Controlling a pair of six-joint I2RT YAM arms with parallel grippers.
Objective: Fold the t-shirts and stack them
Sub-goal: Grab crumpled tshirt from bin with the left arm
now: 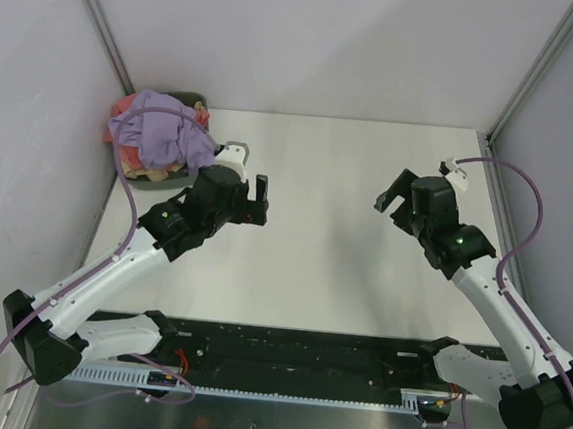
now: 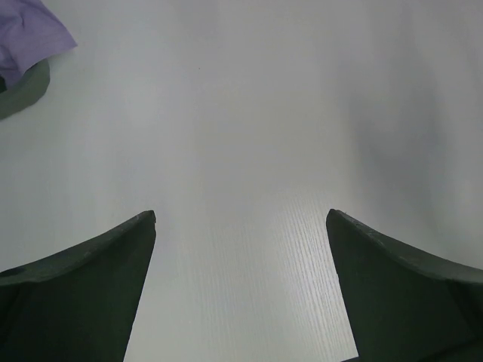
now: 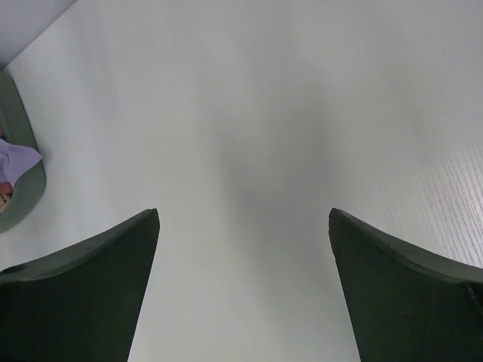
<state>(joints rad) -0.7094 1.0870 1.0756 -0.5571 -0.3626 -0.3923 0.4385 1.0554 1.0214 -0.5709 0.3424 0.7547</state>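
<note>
The t-shirts lie in a crumpled heap in a dark grey-green bin (image 1: 190,98) at the table's far left corner. The lavender shirt (image 1: 168,136) is on top, salmon-pink cloth (image 1: 125,110) shows at the heap's left and tan cloth (image 1: 157,176) at its near side. My left gripper (image 1: 259,202) is open and empty, just right of the bin above bare table. Its wrist view (image 2: 241,219) shows a lavender corner (image 2: 30,34) over the bin rim (image 2: 26,87). My right gripper (image 1: 392,196) is open and empty at the right; it also shows in the right wrist view (image 3: 243,219).
The white table (image 1: 323,258) is enclosed by grey walls at the left, back and right. In the right wrist view the bin's rim (image 3: 19,151) and a bit of lavender cloth (image 3: 15,160) show at the far left edge.
</note>
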